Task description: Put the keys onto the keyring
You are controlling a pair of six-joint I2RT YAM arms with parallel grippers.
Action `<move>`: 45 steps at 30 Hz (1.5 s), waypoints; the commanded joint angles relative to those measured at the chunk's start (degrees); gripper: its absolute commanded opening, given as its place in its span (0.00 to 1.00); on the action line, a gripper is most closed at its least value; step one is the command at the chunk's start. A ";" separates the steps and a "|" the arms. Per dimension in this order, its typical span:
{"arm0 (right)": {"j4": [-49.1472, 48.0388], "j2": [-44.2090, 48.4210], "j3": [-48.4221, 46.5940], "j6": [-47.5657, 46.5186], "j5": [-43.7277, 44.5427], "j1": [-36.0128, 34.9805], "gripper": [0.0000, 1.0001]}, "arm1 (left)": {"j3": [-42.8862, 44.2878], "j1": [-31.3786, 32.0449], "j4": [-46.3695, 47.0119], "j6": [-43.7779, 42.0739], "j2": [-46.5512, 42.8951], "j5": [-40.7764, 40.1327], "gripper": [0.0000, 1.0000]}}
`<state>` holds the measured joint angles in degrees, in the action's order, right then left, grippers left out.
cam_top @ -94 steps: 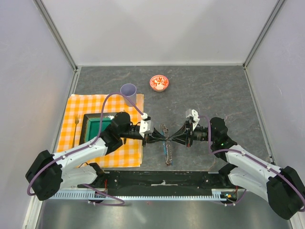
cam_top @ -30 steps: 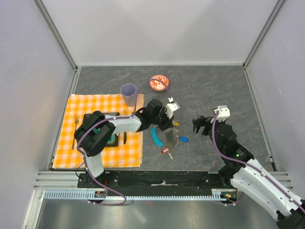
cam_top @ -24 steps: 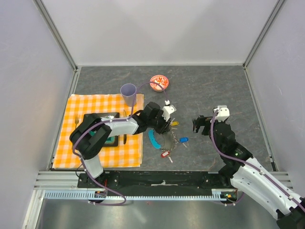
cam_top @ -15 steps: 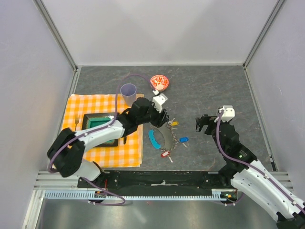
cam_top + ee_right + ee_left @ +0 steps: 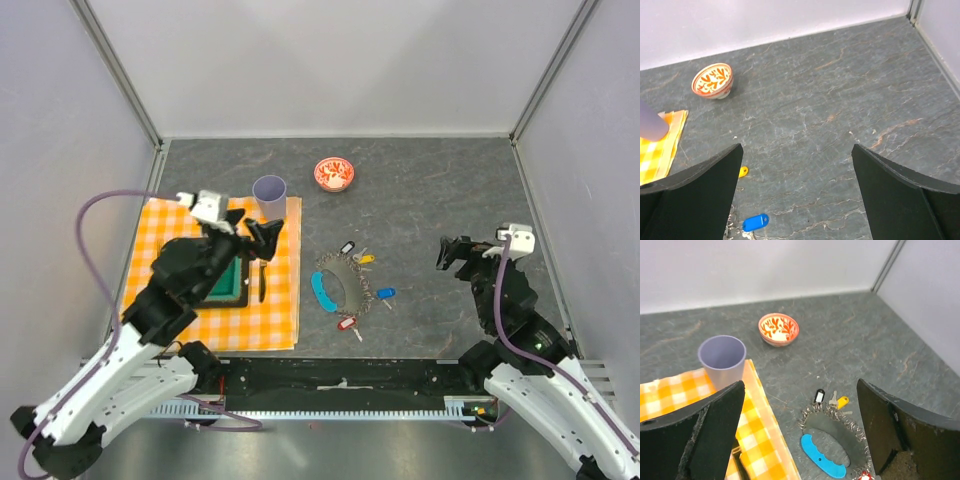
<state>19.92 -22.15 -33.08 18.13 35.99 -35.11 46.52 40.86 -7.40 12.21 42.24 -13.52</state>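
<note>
The keyring (image 5: pixel 352 272) lies flat on the grey table, a wire loop with a light-blue crescent (image 5: pixel 323 292) at its left side. Keys lie along its wire: black tag (image 5: pixel 347 247), yellow tag (image 5: pixel 367 259), blue tag (image 5: pixel 386 293), red tag (image 5: pixel 347 323). My left gripper (image 5: pixel 262 236) hangs open and empty over the checked cloth, left of the loop. In the left wrist view the keyring (image 5: pixel 807 417), crescent (image 5: pixel 821 462) and black tag (image 5: pixel 819 395) show between the fingers of that gripper (image 5: pixel 800 386). My right gripper (image 5: pixel 455 252) is open and empty, right of the keys; the right wrist view of it (image 5: pixel 796 148) shows the blue tag (image 5: pixel 755 221).
A purple cup (image 5: pixel 269 196) stands at the cloth's far corner, and a red patterned bowl (image 5: pixel 334 173) sits behind the keyring. The orange checked cloth (image 5: pixel 170 310) carries a green tray (image 5: pixel 215 280), a fork (image 5: pixel 158 265) and a knife (image 5: pixel 262 282).
My left gripper has opened and drawn back left from the keyring to above the cloth. The right arm has pulled back to the right. The keyring now lies free on the table.
</note>
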 commanded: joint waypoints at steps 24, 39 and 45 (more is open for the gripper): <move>1.08 18.38 -1.37 -12.24 11.03 -0.04 0.98 | -11.19 -1.13 -10.62 -9.91 -41.18 -12.23 0.99; 0.29 16.35 -1.20 -12.86 8.93 1.19 0.98 | -13.56 -6.84 -5.61 -9.57 -45.23 -7.76 0.99; 0.03 15.74 -1.02 -12.94 8.05 1.45 0.98 | -13.74 -9.39 -5.17 -9.39 -44.96 -5.47 0.99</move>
<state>21.50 -5.43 -34.37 6.13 44.88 -34.00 33.23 32.97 -15.66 4.36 0.40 -21.71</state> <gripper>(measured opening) 0.982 0.993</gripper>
